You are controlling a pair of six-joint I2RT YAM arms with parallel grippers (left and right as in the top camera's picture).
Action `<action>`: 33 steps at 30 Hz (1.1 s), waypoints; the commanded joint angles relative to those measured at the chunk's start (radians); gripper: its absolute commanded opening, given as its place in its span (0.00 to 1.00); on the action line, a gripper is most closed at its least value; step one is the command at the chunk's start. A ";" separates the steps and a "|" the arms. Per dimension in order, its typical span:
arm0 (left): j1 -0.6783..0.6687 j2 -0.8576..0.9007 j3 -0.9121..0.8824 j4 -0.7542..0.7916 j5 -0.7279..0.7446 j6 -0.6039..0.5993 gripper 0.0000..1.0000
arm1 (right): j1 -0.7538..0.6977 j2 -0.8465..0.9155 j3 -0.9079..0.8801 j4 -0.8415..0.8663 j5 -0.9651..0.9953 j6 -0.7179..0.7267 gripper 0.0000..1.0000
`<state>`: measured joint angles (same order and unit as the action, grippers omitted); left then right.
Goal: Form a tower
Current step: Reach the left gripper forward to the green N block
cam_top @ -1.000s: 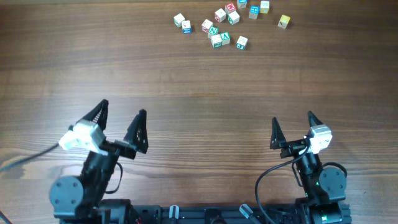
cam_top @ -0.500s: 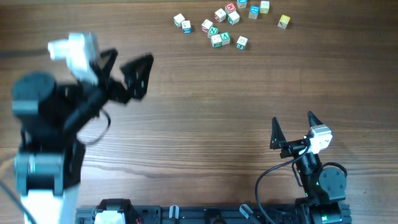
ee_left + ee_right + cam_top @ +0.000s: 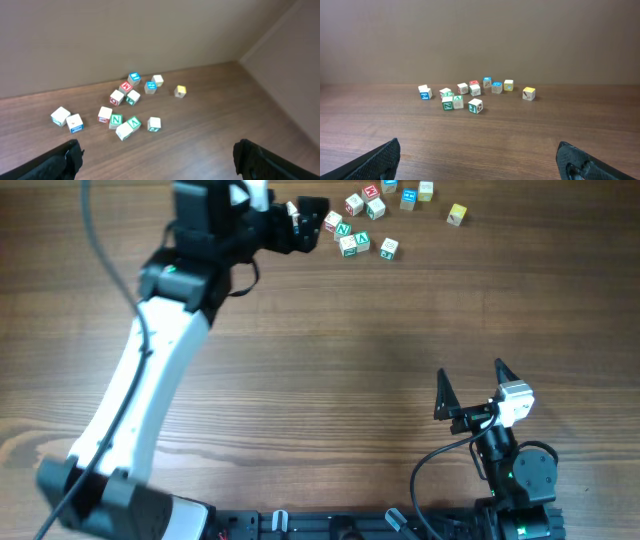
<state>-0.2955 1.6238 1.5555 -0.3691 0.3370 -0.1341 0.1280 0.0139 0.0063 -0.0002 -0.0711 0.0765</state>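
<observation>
Because the letter cubes lie loose at the top of the frame, I move my open left jaws toward them to grab one, right jaws open too.

brown table with darker wood grain. one yellow cube. near it, blue-faced cubes; farther from it, red-faced cubes and whitish green-lettered cubes. the arm is white and black.

Overhead: straight down on the counter. Left wrist: high up, angled down at the letter cubes. Right wrist: low, level, distant, same cubes.
</observation>
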 commanded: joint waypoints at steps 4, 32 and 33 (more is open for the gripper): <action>-0.045 0.093 0.020 0.015 -0.043 0.052 1.00 | -0.004 -0.003 -0.001 0.003 -0.009 -0.014 1.00; -0.105 0.724 0.115 0.662 -0.130 -0.323 0.97 | -0.004 -0.003 -0.001 0.003 -0.009 -0.014 1.00; -0.113 0.738 0.118 0.671 -0.130 -0.323 0.96 | -0.004 -0.003 -0.001 0.003 -0.009 -0.014 1.00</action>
<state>-0.3683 2.2978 1.6268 0.2710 0.2203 -0.4255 0.1280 0.0139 0.0063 -0.0002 -0.0711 0.0769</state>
